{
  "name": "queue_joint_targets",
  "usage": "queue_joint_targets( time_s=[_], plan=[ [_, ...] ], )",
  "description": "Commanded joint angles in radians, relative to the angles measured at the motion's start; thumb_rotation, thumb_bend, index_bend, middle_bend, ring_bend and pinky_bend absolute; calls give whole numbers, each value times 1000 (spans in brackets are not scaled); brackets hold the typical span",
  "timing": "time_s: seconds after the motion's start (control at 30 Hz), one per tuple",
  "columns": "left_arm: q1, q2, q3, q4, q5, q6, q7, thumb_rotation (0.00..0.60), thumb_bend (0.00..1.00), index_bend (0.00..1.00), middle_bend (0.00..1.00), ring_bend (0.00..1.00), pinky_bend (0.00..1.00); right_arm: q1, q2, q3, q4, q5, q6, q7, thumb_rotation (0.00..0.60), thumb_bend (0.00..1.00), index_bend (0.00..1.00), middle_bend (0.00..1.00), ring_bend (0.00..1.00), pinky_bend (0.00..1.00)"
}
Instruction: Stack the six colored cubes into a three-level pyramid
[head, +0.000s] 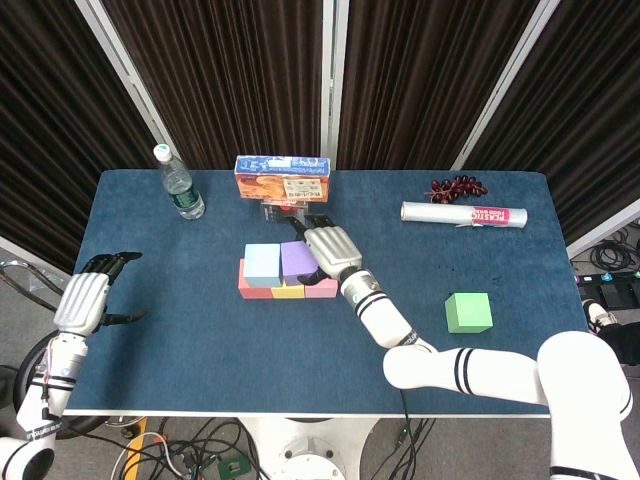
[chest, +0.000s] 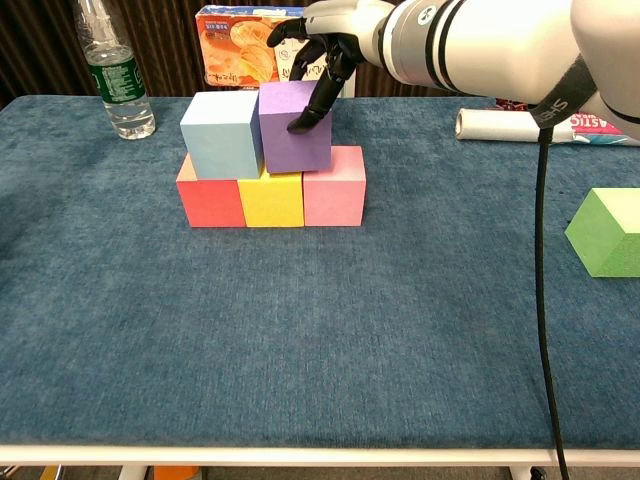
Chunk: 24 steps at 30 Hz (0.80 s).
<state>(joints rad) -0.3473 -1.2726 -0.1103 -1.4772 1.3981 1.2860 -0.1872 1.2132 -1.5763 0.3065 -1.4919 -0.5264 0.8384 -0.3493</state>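
Red (chest: 210, 203), yellow (chest: 271, 200) and pink (chest: 334, 187) cubes form a row on the blue table. On the red and yellow cubes sits a light blue cube (chest: 222, 134). The purple cube (chest: 285, 145) rests beside it, across the yellow and pink cubes, and touches it. My right hand (chest: 325, 45) grips the purple cube (head: 294, 260) from the right, with one finger down its front face. The green cube (head: 468, 312) lies alone at the right. Over the table's left edge, my left hand (head: 85, 298) hovers with its fingers apart and nothing in them.
Behind the stack stands a snack box (head: 282, 179), with a water bottle (head: 178, 183) at the back left. Grapes (head: 456, 187) and a roll of plastic wrap (head: 464, 214) lie at the back right.
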Motion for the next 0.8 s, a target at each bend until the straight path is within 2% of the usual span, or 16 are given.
queue_joint_targets(
  time_s=[0.03,0.8],
  plan=[
    [0,-1,0,2,1,-2,-2,600,84,186,216,211,164,3,-5,0,-1,7,10,-10,600,179,0,356,31,0],
    [3,-4,-6,18,4,-10,-27,600,84,187,216,211,164,8,-28,9,-4,44,37,-48,600,171,0,348,30,0]
  ],
)
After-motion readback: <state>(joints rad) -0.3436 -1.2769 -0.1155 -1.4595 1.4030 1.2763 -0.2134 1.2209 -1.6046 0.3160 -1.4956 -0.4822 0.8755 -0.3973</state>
